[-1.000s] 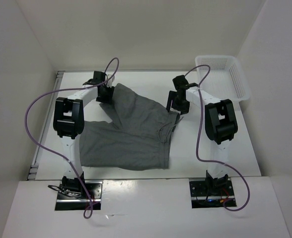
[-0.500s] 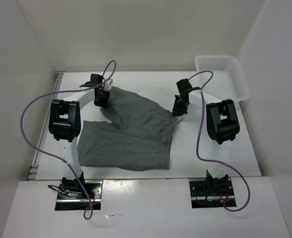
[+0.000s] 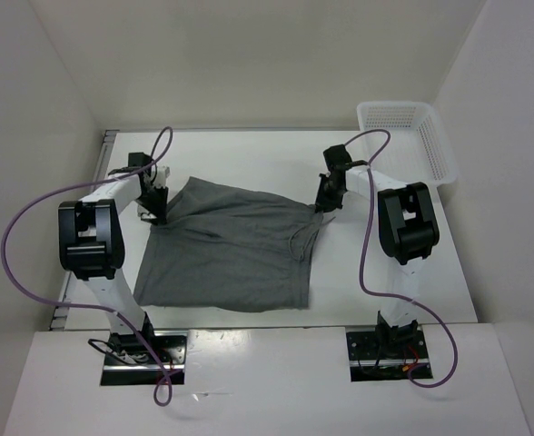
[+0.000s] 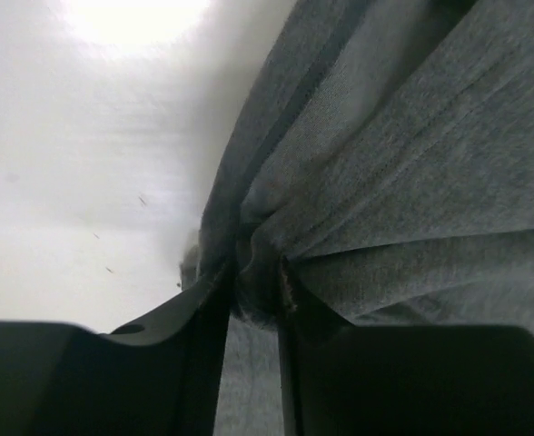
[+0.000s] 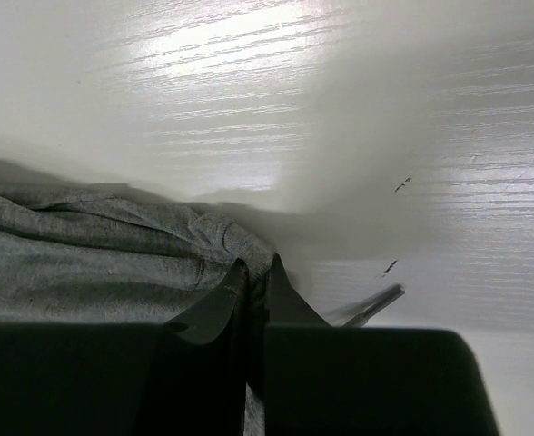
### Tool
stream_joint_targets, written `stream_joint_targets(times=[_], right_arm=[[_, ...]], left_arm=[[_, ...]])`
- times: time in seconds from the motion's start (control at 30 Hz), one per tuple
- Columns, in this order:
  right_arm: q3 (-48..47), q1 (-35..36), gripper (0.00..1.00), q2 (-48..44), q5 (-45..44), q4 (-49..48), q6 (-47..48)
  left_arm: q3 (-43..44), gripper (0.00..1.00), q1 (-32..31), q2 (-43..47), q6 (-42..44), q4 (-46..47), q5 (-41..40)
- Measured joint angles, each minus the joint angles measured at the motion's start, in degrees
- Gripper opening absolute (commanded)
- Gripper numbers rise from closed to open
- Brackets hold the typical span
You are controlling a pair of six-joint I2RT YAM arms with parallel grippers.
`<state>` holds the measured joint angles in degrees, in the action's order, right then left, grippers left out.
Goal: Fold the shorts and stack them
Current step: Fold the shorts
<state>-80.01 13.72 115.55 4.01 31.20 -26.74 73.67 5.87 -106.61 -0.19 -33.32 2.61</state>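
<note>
The grey shorts (image 3: 231, 254) lie spread across the middle of the table, pulled taut along their far edge. At the far left corner of the shorts my left gripper (image 3: 155, 207) is shut on a bunched fold. In the left wrist view that fold fills the gap of the left gripper (image 4: 256, 277), with the shorts (image 4: 412, 182) stretching away to the right. My right gripper (image 3: 326, 204) is shut on the far right corner. In the right wrist view the shorts (image 5: 85, 254) lie on the left, their edge pinched in the right gripper (image 5: 257, 268).
A white mesh basket (image 3: 441, 150) stands at the far right corner of the table. White walls close in the table on the left, far and right sides. Purple cables loop off both arms.
My left arm has swung out to the left, dragging the far corner of the shorts with it and flattening the raised fold. The right gripper has closed on the right corner and held its place.
</note>
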Motion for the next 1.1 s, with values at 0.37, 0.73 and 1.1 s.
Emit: stream_joint_targets(times=[0.37,0.73,1.1], right_arm=[[0.00,-0.24,0.38,0.00,2.32,-0.76,3.04],[-0.15,-0.26,0.62,-0.68,2.16,-1.38,5.57],[-0.13,-0.26,0.51,-1.92,1.40,-0.63,6.73]], left_arm=[[20.09,0.55,-0.28,-3.85,-0.02,-2.10,5.40],[36.79,0.56,-7.54,-24.57,-0.02,-2.29,7.48],[35.50,0.41,-7.45,-25.75,0.11,-3.98,5.46]])
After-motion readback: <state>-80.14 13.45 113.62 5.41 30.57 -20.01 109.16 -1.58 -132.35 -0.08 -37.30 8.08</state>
